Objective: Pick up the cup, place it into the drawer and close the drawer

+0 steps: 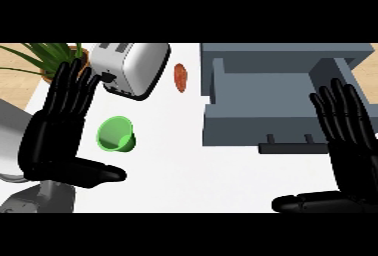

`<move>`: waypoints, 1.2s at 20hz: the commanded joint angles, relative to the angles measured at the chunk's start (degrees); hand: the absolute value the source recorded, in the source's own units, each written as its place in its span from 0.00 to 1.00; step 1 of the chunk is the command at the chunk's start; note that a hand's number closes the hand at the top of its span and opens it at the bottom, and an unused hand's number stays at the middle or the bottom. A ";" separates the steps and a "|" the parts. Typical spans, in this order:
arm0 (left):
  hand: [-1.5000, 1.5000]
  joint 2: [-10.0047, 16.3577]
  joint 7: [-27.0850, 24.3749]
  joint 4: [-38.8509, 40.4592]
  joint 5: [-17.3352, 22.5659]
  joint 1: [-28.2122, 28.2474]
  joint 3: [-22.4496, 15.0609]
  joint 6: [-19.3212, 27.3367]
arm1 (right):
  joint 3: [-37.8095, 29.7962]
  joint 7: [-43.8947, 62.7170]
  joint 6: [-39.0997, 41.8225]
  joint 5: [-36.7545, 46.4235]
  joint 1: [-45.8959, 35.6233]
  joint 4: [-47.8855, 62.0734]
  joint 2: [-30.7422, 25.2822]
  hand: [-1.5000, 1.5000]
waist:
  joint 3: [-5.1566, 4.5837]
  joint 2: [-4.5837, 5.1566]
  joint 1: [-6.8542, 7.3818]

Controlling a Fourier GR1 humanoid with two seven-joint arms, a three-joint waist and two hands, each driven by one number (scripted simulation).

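Both hands are shown closest to the view, over the counter's near edge. On the left hand the fingers are held straight and spread wide, pointing toward the far edge, with the thumb stretched out sideways; nothing is held. The right hand, at the near right corner, is posed the same way, open and empty, with its fingers straight.

Just beside the left hand's thumb side, apart from it and not touched, the green cup is found on the counter's left half, its open mouth turned toward the view. Whether it stands upright or leans cannot be told for certain. Since the cup is flanked so closely by the left hand, that hand is judged the likelier one for the pickup, and the wide spread suits closing round the cup's wall.

Well apart from the cup, the grey drawer is seen pulled out toward the near edge on the counter's right half, its inside bare and its handle facing the near edge. It is already open, so only the pickup, the placing and the closing are judged to remain. The right hand lies just beside the handle, which is judged to suit the later push.

Along the far edge a toaster is set, with a plant at the far left corner and a reddish-brown thing between toaster and drawer; all are judged clear of a straight carry from cup to drawer.
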 commanded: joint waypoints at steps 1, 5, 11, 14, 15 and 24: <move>0.00 -2.13 -4.89 4.50 -2.39 1.03 -2.16 -0.70 | 1.34 3.03 -1.54 1.17 -2.73 -0.23 1.39 0.00 | 0.01 0.00 0.12; 0.00 0.18 0.46 3.41 2.20 -2.83 2.16 -0.73 | 1.00 4.41 -2.35 1.80 -3.54 -1.17 1.94 0.00 | 0.02 -0.02 0.11; 0.00 -0.78 -2.08 3.29 -0.87 0.96 0.64 -0.22 | -2.17 2.55 2.07 -2.14 -0.39 -1.44 -0.05 0.00 | 0.02 -0.04 0.09; 0.00 -1.41 -4.89 8.33 -2.51 -0.78 0.63 0.13 | 0.44 0.90 -1.16 3.07 -4.62 3.15 2.38 0.00 | 0.02 0.03 0.15; 0.00 -0.88 -2.27 9.40 -1.09 -3.56 1.77 0.68 | -2.10 2.25 1.28 -0.63 -0.36 -2.47 0.39 0.00 | 0.02 -0.01 -0.05; 0.00 -1.71 1.27 5.40 -2.82 2.47 -0.08 2.50 | -1.40 3.71 -0.82 1.60 -6.56 0.65 1.41 0.00 | 0.02 -0.04 0.27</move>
